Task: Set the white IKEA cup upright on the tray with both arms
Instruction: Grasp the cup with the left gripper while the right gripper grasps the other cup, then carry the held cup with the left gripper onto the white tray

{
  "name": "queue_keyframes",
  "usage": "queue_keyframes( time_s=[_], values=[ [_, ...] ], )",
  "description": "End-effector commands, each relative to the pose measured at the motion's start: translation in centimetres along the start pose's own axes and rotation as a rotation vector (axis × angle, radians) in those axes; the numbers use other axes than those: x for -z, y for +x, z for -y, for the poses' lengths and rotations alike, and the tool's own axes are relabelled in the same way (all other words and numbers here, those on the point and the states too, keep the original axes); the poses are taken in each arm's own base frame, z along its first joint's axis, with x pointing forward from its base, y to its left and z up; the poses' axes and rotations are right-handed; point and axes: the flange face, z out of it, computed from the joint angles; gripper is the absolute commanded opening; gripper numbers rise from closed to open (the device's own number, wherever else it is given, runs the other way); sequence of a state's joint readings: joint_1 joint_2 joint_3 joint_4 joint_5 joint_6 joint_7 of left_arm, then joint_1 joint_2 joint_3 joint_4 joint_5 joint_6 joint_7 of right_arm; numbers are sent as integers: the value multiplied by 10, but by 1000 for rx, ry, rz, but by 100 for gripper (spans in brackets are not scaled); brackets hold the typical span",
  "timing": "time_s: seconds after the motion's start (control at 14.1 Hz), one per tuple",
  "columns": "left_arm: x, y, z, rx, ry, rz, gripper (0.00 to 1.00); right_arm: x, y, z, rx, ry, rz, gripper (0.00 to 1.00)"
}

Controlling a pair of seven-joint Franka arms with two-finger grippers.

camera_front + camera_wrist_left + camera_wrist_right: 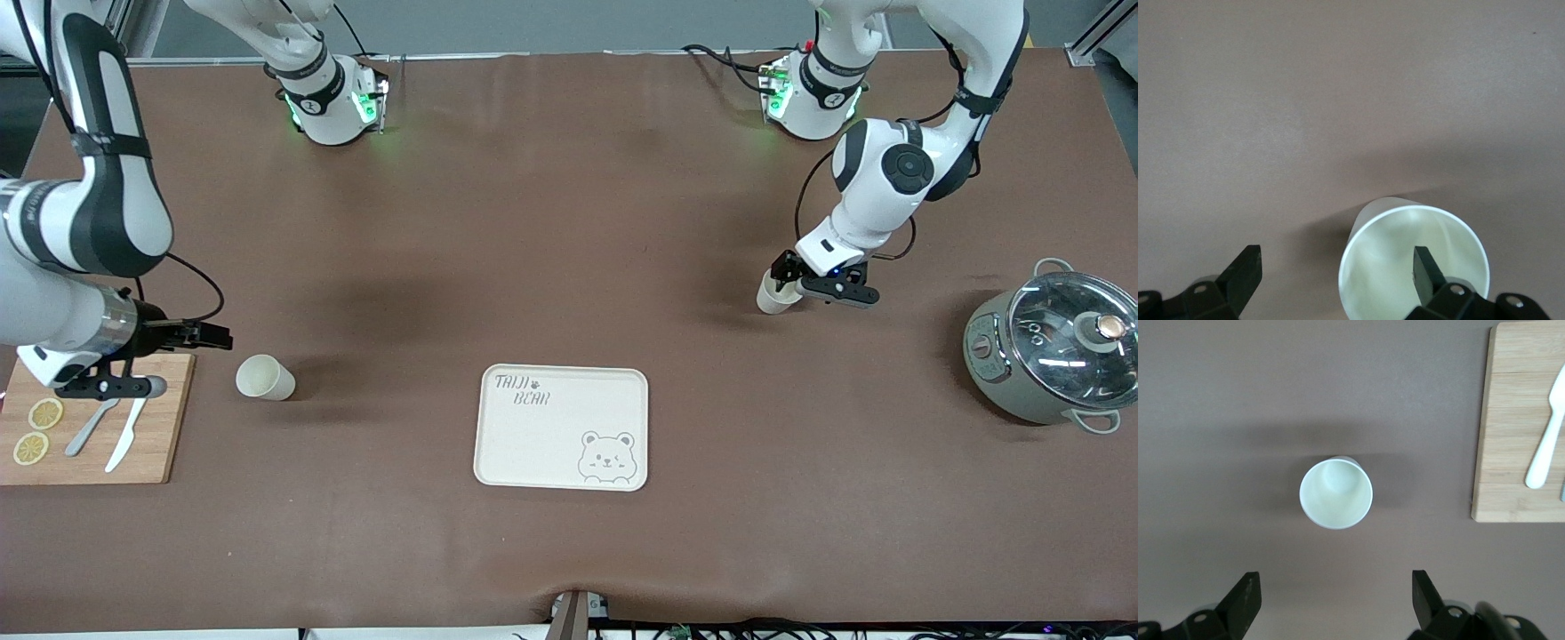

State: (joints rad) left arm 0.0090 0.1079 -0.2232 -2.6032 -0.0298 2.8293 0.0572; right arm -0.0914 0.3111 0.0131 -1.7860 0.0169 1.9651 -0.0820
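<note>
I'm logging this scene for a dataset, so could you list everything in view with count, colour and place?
cups: two, white; one upright beside the cutting board, one at the left gripper.
tray: one, cream, bear print, mid-table, nearest the front camera.
cutting board: one, wooden, right arm's end.
lemon slices: two, yellow, on the board.
knife and utensil: on the board.
pot: one, grey-green, glass lid, left arm's end.
left gripper: open, one finger inside a cup.
right gripper: open, over the table beside the other cup.
</note>
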Motion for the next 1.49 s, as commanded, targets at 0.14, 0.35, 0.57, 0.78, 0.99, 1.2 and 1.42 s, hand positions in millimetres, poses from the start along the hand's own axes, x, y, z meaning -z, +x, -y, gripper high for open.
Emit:
queue_keyframes(
  time_s=[0.14, 0.35, 0.57, 0.78, 0.99, 1.2, 1.42],
  values=[
    [2, -4, 2, 2, -2, -19, 97, -39, 9, -21, -21, -4, -10, 100],
    [2, -4, 2, 15, -2, -19, 0, -52, 16, -24, -23, -5, -31, 100],
    [0, -4, 1, 15, -4, -14, 0, -69, 20, -32, -33, -3, -31, 100],
    [0, -2, -1, 15, -6, -16, 0, -83, 24, -34, -33, -5, -48, 100],
    [1, 0, -3, 11, -6, -20, 0, -100, 22, -30, -27, -7, -68, 90],
    [10, 14, -5, 9, -7, -47, 0, -114, 17, -30, -25, -10, -78, 66],
    [27, 44, -23, 25, -20, -57, 0, -120, 18, -27, -20, -10, -77, 35]
  ],
)
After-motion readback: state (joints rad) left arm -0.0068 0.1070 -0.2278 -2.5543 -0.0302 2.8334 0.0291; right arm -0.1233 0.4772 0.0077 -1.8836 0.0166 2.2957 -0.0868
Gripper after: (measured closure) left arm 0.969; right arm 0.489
